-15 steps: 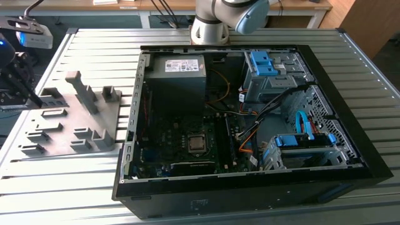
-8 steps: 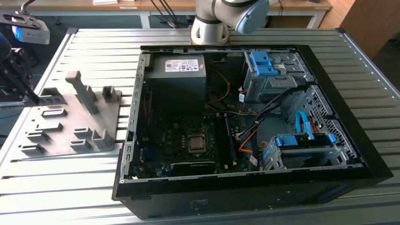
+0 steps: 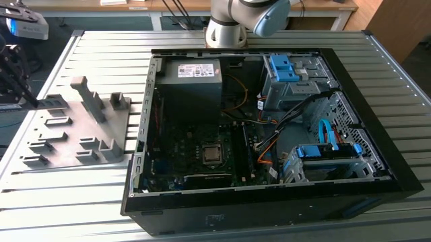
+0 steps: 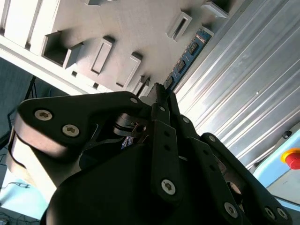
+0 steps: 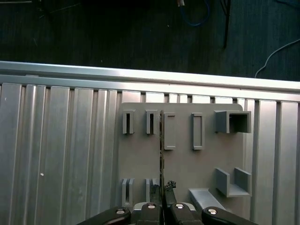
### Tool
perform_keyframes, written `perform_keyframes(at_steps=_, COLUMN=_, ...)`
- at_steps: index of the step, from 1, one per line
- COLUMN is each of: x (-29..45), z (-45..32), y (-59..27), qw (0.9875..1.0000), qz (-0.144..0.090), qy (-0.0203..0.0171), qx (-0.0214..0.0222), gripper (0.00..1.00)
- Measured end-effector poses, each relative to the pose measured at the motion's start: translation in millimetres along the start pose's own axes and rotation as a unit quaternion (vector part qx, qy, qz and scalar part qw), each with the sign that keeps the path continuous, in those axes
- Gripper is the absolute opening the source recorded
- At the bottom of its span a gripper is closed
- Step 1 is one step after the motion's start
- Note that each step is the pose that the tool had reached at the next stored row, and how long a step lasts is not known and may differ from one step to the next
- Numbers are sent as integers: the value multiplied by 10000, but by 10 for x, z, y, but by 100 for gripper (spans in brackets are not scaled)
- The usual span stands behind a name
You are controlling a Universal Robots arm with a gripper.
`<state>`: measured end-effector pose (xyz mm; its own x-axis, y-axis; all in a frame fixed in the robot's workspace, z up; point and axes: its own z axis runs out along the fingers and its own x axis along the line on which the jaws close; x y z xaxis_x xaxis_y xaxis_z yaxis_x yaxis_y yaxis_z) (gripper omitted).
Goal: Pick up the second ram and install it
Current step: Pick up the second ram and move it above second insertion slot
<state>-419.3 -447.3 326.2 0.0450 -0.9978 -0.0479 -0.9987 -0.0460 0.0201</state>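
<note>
The second ram (image 4: 188, 55) is a thin blue circuit-board stick with dark chips, and my gripper (image 4: 158, 93) is shut on it near its middle. In the first wrist view the ram (image 5: 161, 140) appears edge-on as a narrow dark line running out from the gripper (image 5: 163, 188) over the grey slotted holder block (image 5: 180, 168). In the exterior view the gripper (image 3: 28, 101) hangs at the far left, over the outer side of the holder block (image 3: 74, 126), well away from the open computer case (image 3: 263, 136). Whether the ram touches the block I cannot tell.
The open case holds a motherboard (image 3: 202, 151) with a bare processor socket, a grey power supply (image 3: 192, 83), blue drive cages (image 3: 296, 75) and loose cables. The arm's base (image 3: 229, 27) stands behind the case. The ribbed metal table (image 3: 60, 201) carries everything.
</note>
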Motion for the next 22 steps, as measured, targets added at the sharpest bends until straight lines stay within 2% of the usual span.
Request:
perform_keyframes(at_steps=5, x=-4, z=-74, y=1, qw=10000, qz=0, qy=-1, qx=0, gripper=14)
perform_keyframes(at_steps=6, x=-7, z=-151, y=3, qw=10000, qz=0, qy=-1, qx=0, gripper=14)
perform_keyframes(at_steps=8, x=-9, z=-187, y=4, qw=10000, qz=0, qy=-1, qx=0, gripper=14)
perform_keyframes(at_steps=22, x=-17, z=-357, y=7, qw=10000, qz=0, qy=-5, qx=0, gripper=14)
